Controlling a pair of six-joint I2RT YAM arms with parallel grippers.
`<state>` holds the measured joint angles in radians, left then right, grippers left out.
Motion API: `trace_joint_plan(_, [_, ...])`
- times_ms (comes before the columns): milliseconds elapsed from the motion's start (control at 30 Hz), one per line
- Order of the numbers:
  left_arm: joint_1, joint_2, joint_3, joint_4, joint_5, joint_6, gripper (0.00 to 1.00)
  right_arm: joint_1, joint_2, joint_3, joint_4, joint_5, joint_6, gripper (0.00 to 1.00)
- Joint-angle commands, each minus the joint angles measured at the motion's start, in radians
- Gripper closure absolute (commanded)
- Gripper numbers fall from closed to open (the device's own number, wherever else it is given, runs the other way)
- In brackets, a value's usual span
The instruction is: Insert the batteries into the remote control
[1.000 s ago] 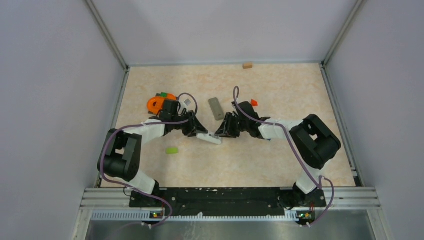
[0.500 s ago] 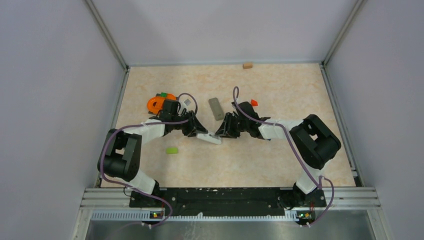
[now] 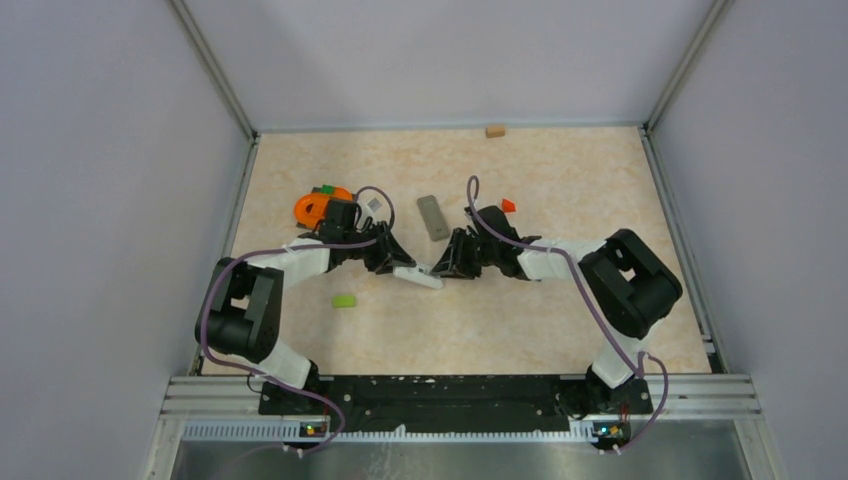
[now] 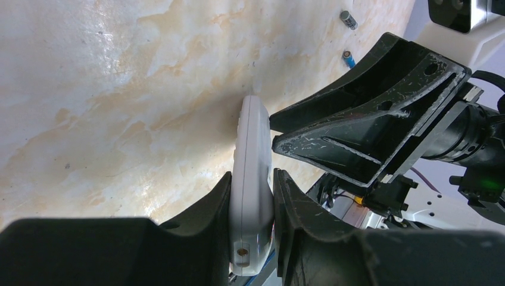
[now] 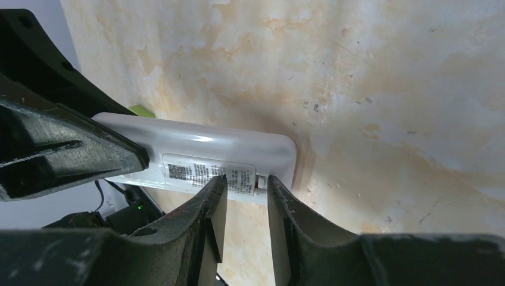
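Observation:
My left gripper (image 3: 398, 266) is shut on the white remote control (image 3: 420, 277), gripping it edge-on by its sides in the left wrist view (image 4: 252, 196). The remote's label side (image 5: 205, 170) faces the right wrist camera. My right gripper (image 5: 244, 182) has its jaws a narrow gap apart, with nothing between them. Its fingertips (image 5: 218, 182) are at the remote's label, near the end with a small latch. Two tiny batteries lie on the table beyond, one dark (image 4: 349, 19) and one blue (image 4: 349, 58). Other batteries are out of view.
A grey flat oblong piece (image 3: 432, 217) lies just behind the grippers. A red wedge (image 3: 508, 205) sits behind the right arm and an orange object (image 3: 318, 207) behind the left arm. There is a green block (image 3: 344, 300) at the near left and a tan block (image 3: 495, 130) by the back wall.

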<state>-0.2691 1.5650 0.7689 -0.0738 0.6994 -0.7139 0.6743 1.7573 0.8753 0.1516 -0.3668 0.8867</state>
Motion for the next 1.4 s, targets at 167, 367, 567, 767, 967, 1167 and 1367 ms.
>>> trace_joint_plan(167, [-0.004,0.033,-0.021,-0.041,-0.087,0.015,1.0,0.021,-0.002,-0.01,0.041,-0.013,0.002,0.63])
trace_joint_plan(367, [-0.004,0.033,-0.019,-0.037,-0.069,0.011,1.0,0.023,0.046,-0.025,0.119,-0.057,0.039,0.63])
trace_joint_plan(567, [-0.006,0.039,-0.026,-0.012,-0.029,-0.003,1.0,0.022,0.069,-0.093,0.368,-0.176,0.098,0.64])
trace_joint_plan(767, [-0.047,0.046,-0.052,-0.031,-0.075,-0.01,1.0,0.022,0.067,-0.13,0.693,-0.256,0.191,0.66])
trace_joint_plan(967, [-0.057,0.029,-0.058,-0.067,-0.138,-0.012,1.0,0.021,0.101,-0.157,1.012,-0.259,0.336,0.67])
trace_joint_plan(1167, [-0.058,0.0,-0.039,-0.139,-0.246,0.001,1.0,0.014,0.07,-0.156,1.017,-0.242,0.345,0.68])
trace_joint_plan(1367, [-0.058,-0.028,-0.025,-0.21,-0.353,0.022,1.0,-0.013,-0.001,-0.157,0.948,-0.232,0.329,0.68])
